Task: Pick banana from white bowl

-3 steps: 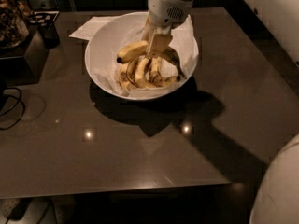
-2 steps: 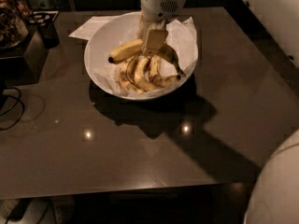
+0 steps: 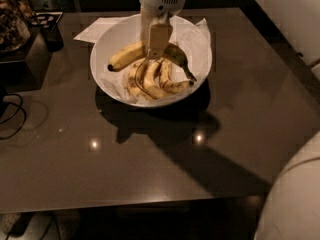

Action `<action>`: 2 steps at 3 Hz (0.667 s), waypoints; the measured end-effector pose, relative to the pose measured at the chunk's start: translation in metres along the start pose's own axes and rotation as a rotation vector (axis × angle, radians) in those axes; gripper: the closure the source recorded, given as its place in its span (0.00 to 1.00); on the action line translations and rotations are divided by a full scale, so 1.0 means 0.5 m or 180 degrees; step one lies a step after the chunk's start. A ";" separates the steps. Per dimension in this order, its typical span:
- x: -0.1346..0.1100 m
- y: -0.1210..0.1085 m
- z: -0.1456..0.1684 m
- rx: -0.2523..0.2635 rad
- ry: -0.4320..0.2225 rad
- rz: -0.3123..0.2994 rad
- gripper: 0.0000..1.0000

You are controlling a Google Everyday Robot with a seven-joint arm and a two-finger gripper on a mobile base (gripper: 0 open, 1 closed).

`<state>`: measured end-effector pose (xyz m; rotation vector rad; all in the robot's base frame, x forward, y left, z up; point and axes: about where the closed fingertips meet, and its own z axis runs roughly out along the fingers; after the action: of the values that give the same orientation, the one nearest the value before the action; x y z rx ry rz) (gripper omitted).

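Note:
The white bowl (image 3: 106,40) stands at the back middle of the dark table, lined with crinkled white paper. The long yellow banana (image 3: 127,57) lies across the bowl above the smaller pieces, with its dark tip to the left and its stem end to the right. My gripper (image 3: 157,48) comes straight down from above and is shut on the banana's middle, hiding that part. Several smaller brown-spotted banana pieces (image 3: 151,82) lie in the bowl below it.
A flat white paper sheet (image 3: 96,29) lies behind the bowl on the left. A dark box (image 3: 30,51) and cluttered items stand at the far left, with cables (image 3: 11,115) in front of them. A white part of the robot (image 3: 295,199) fills the lower right corner.
My gripper has moved left across the bowl, and the long banana has moved left with it, still over the smaller pieces.

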<state>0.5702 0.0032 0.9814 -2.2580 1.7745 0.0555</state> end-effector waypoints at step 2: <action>0.001 0.058 -0.022 0.0003 -0.0076 0.0283 1.00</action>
<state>0.5410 -0.0059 0.9867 -2.1679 1.8612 0.0985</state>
